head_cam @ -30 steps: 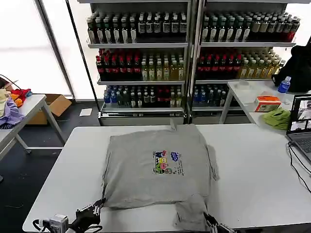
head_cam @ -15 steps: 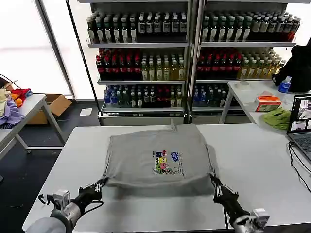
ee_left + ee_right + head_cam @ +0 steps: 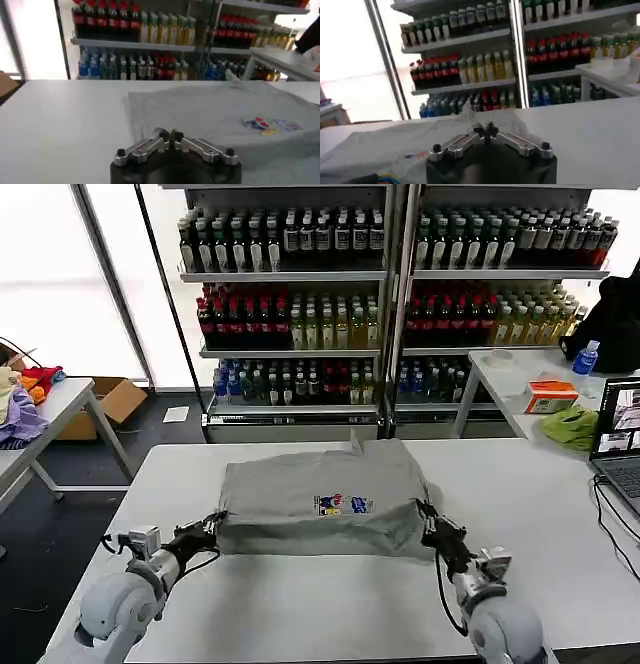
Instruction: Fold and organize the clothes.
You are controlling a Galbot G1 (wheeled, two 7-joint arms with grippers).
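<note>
Both grippers, left (image 3: 212,525) and right (image 3: 428,524), are clenched on the near corners of the shirt (image 3: 320,509), folding it on the table (image 3: 300,604).

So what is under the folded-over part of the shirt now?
Under the top layer of the shirt lies its own lower layer, on the table. The print is half covered. The left gripper and right gripper pinch the fold's corners.

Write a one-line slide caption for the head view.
Both grippers, left and right, pinch the grey shirt's near corners, folding it on the white table.
</note>
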